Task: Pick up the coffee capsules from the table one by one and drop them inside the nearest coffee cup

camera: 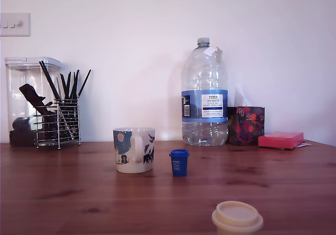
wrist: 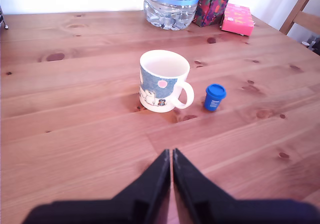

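The coffee cup (camera: 134, 149) is showing white, printed with blue illustrated scenes and a small pink-red circle. One capsule (camera: 179, 162) is showing dark blue; the other (camera: 237, 217), at the exterior view's lower edge, is showing cream-beige. The desk (camera: 63, 193) is showing reddish-brown wood grain with dark knots. The bottle (camera: 204, 93) is looking clear and wearing a blue label. The box (camera: 280, 139) is showing pink. The gripper (wrist: 171, 156) is showing black
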